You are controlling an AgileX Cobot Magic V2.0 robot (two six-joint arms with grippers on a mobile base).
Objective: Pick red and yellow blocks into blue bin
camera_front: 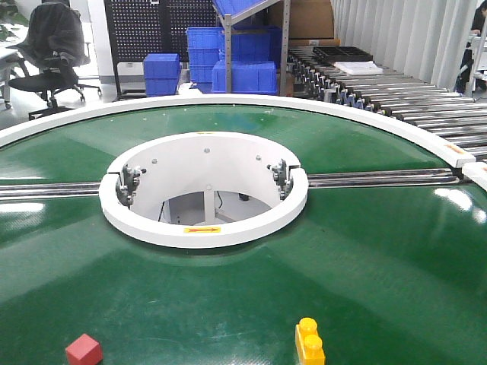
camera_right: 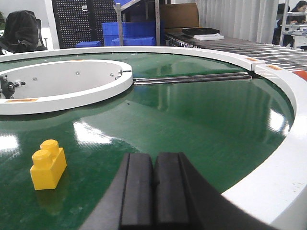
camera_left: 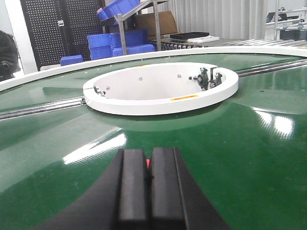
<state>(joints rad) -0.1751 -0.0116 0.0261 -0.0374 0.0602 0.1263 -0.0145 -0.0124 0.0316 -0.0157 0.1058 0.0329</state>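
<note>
The red cube (camera_front: 84,350) lies on the green belt at the near left. The yellow studded brick (camera_front: 310,342) lies on the belt at the near right. Neither gripper shows in the front view. In the left wrist view my left gripper (camera_left: 148,152) is shut and empty, well above the belt. A sliver of the red cube (camera_left: 147,163) shows in the narrow gap past its tips. In the right wrist view my right gripper (camera_right: 154,155) is shut and empty. The yellow brick (camera_right: 48,164) sits on the belt to its left, apart from it. The blue bin is out of view.
A white ring hub (camera_front: 204,228) with a deep hole sits in the middle of the round green belt. A metal rail (camera_front: 380,180) crosses the belt. The white outer rim (camera_right: 283,158) is close on the right. A roller conveyor (camera_front: 411,99) and ribbed blue crates (camera_front: 243,76) stand behind.
</note>
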